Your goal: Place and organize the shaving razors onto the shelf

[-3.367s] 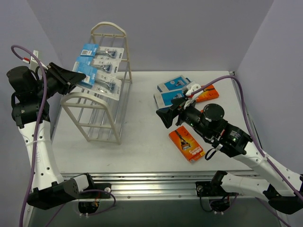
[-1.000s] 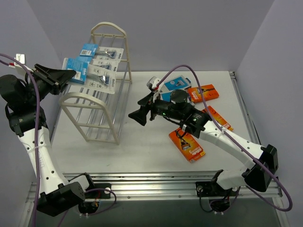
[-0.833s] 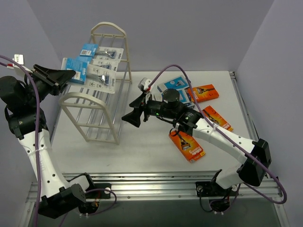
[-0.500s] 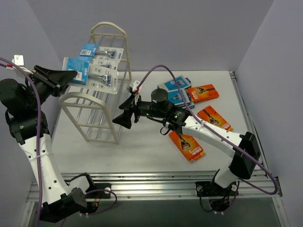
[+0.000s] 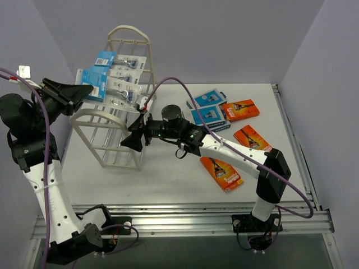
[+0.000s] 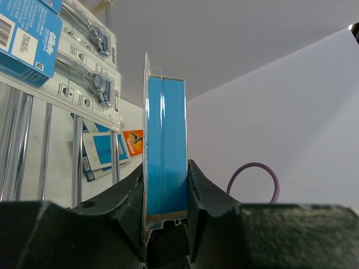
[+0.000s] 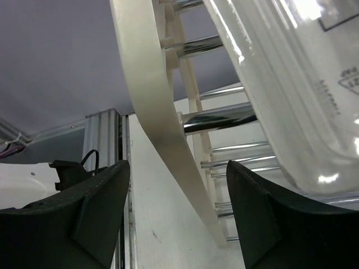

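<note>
The cream-white shelf [image 5: 130, 147] stands at the back left, with white blister razor packs [image 5: 124, 68] lying on its top rods. My left gripper [image 5: 82, 93] is shut on another blue-headed razor pack [image 5: 95, 82], held at the shelf's upper left edge. In the left wrist view this pack [image 6: 165, 140] stands edge-on between my fingers, with the shelved packs [image 6: 84, 50] to its left. My right gripper [image 5: 127, 140] is open and empty at the shelf's near arched end frame [image 7: 150, 106]. A clear blister [image 7: 291, 84] shows above it.
Two blue-and-white boxes [image 5: 208, 109] lie at the table's back middle. Orange boxes lie at the back right [image 5: 240, 109], to the right [image 5: 251, 137] and near the front [image 5: 221, 172]. The right arm's purple cable arcs over the table.
My right gripper has swept left across the table, from near the boxes to the shelf's near end frame, staying open. My left gripper keeps its pack at the shelf's top, barely moved.
</note>
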Controlling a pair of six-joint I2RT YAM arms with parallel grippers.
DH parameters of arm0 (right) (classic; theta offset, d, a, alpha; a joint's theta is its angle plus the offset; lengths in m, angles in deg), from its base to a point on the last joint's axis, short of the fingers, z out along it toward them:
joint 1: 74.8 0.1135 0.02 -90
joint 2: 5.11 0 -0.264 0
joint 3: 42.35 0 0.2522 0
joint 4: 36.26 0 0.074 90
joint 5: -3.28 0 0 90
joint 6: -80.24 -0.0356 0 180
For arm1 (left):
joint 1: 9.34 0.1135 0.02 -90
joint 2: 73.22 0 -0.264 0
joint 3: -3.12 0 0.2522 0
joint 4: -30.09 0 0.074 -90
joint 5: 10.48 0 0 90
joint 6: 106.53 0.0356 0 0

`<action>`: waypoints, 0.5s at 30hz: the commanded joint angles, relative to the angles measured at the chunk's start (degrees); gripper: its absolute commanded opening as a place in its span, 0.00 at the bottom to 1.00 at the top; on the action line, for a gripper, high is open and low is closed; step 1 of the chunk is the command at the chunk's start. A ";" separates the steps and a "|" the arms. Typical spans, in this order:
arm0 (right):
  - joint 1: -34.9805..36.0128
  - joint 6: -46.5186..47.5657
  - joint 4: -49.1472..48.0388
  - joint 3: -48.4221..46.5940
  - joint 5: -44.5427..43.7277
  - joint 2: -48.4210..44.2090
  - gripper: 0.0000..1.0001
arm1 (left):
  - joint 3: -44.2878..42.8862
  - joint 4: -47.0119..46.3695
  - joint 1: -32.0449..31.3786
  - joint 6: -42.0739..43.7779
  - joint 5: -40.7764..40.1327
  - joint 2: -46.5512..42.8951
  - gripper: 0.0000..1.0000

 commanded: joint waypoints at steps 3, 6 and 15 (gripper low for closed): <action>0.72 0.05 -2.99 -3.92 -2.33 1.97 0.60 | -0.96 -1.07 -0.70 1.07 -0.41 -0.90 0.02; 0.72 0.05 -2.90 -4.10 -2.59 2.33 0.53 | -1.05 -1.24 -0.88 1.24 -0.33 -0.73 0.02; 0.72 0.14 -2.11 -3.57 -4.00 1.90 0.03 | -0.70 -1.51 -0.97 1.42 0.02 -0.73 0.02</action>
